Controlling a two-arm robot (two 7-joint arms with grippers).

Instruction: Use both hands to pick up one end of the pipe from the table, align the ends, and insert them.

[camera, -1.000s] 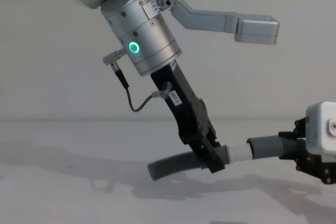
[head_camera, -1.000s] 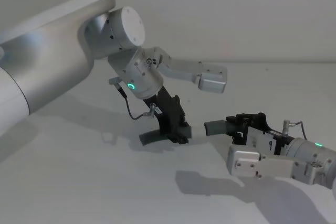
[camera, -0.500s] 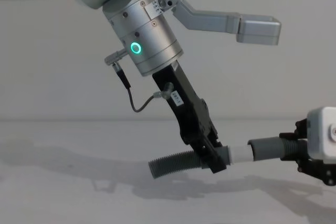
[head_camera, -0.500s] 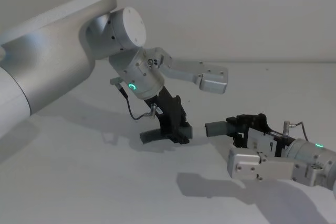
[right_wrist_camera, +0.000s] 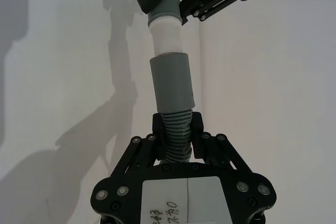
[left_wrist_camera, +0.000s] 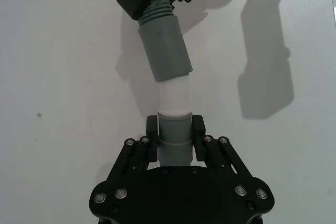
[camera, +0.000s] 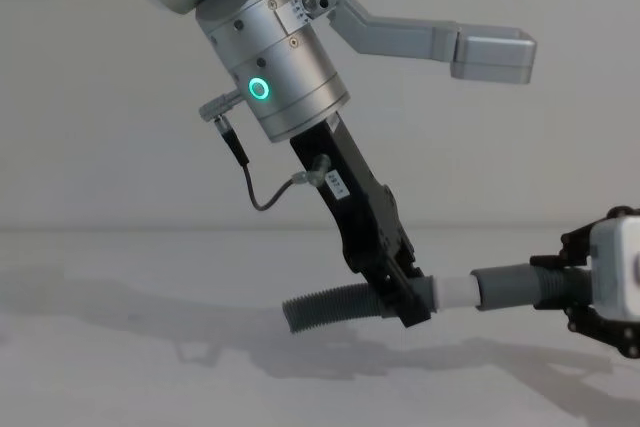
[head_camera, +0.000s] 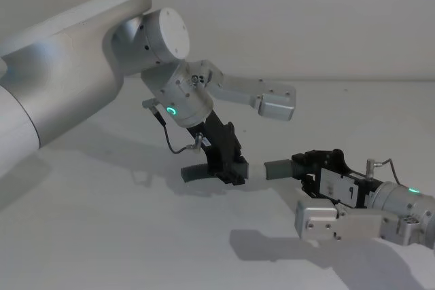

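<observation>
Both hose pieces lifted off the table point(camera: 120, 367): left gripper point(camera: 405, 297) clamps the white-tipped one point(camera: 330, 309), right gripper point(head_camera: 309, 168) clamps the sleeve piece point(camera: 515, 285). Tip at sleeve mouth, slightly angled; full insertion left

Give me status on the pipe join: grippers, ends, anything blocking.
Left gripper shut on the spigot piece, right gripper shut on the sleeve piece. White spigot meets the grey sleeve, slightly angled. Nothing in the way.
</observation>
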